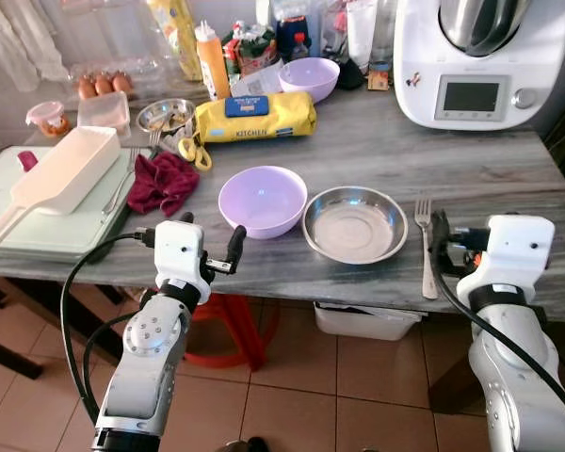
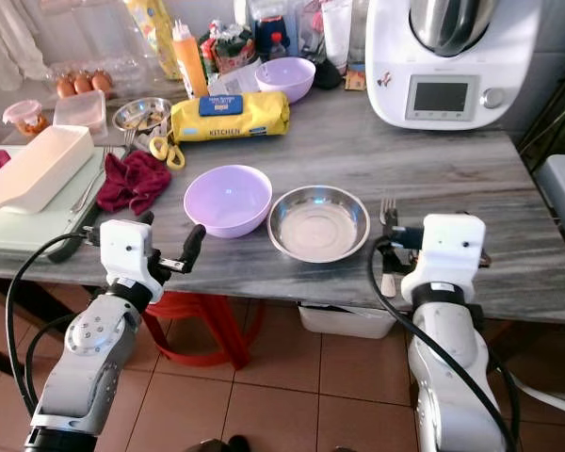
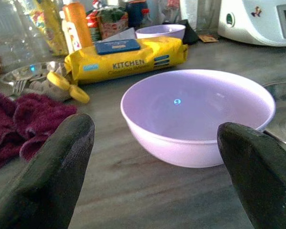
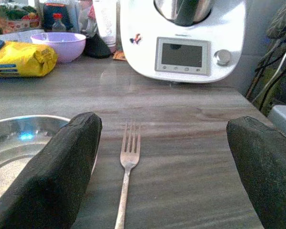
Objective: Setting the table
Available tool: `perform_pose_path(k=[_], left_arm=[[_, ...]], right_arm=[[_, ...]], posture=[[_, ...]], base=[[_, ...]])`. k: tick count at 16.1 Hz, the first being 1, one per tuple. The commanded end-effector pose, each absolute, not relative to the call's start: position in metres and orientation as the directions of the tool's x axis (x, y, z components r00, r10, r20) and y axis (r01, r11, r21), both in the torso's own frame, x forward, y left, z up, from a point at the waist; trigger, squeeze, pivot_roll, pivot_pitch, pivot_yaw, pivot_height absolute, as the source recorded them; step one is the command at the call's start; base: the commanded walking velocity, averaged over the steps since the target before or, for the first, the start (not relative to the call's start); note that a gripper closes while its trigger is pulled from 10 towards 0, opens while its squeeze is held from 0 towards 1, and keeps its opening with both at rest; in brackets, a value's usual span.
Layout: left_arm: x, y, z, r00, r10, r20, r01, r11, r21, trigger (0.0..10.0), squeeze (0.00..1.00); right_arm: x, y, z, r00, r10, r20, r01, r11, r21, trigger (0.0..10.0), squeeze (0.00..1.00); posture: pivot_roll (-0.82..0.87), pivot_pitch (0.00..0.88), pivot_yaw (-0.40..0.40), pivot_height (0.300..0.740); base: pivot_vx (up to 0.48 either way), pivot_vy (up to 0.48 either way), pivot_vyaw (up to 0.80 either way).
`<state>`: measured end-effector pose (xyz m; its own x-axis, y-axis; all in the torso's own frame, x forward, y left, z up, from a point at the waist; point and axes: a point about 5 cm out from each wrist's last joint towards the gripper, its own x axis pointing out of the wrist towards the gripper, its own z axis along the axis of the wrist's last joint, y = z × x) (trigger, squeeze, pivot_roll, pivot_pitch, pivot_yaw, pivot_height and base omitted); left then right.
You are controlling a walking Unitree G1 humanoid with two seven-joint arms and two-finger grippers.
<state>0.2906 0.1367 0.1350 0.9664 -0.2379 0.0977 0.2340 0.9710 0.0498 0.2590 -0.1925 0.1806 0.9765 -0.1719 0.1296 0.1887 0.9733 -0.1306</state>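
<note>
— So, why are both arms parked at the near edge of the surface [image 1: 508, 160] like that?

— Looks to me like each one is lined up on its own piece. The left gripper [image 3: 152, 191] sits low in front of the lilac bowl [image 1: 262, 200], jaws spread wide with the bowl framed between them, not touching it. The right gripper [image 4: 162, 181] is the same story: jaws wide apart, holding nothing, with the fork [image 4: 127, 167] lying on the wood between them.

— And the place setting itself?

— Bowl, then the steel dish [image 1: 355, 223] just beside it on the robot's right, then the fork a little further right, tines pointing away from the robot. That reads as a setting near the front edge, roughly in order.

— What about all the clutter behind?

— Pushed to the back and left: the yellow kitchen pack [image 1: 255, 117], a second lilac bowl [image 1: 309, 78], a crumpled maroon cloth [image 1: 162, 182]; the white kitchen machine [image 1: 478, 61] is at the back right. I'd guess they were kept clear of the setting.

— What next, you think?

— Either piece could be nudged or picked up; I can't say which.
</note>
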Motion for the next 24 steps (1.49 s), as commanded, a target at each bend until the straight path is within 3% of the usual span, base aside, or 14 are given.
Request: perform_pose_path(k=[1, 4, 24], left_arm=[[0.2932, 0.1388, 0.1357, 0.971, -0.218, 0.102, 0.213, 0.975, 0.061, 10.0, 0.00], [0.2957, 0.1399, 0.1352, 0.974, -0.202, 0.101, 0.195, 0.978, 0.073, 10.0, 0.00], [0.2979, 0.1348, 0.1305, 0.973, -0.219, 0.071, 0.214, 0.974, 0.071, 10.0, 0.00]], right_arm=[[0.2594, -0.1912, 0.1798, 0.978, -0.166, 0.128, 0.182, 0.975, -0.124, 10.0, 0.00], [0.2594, -0.1898, 0.1787, 0.978, -0.168, 0.126, 0.181, 0.978, -0.107, 10.0, 0.00], [0.2595, -0.1918, 0.1744, 0.978, -0.182, 0.102, 0.191, 0.977, -0.090, 10.0, 0.00]], posture=[[-0.16, 0.077, 0.099, 0.740], [-0.16, 0.081, 0.104, 0.740], [-0.17, 0.100, 0.098, 0.740]], base=[[0.000, 0.000, -0.58], [0.000, 0.000, -0.61], [-0.090, 0.000, 0.00]])
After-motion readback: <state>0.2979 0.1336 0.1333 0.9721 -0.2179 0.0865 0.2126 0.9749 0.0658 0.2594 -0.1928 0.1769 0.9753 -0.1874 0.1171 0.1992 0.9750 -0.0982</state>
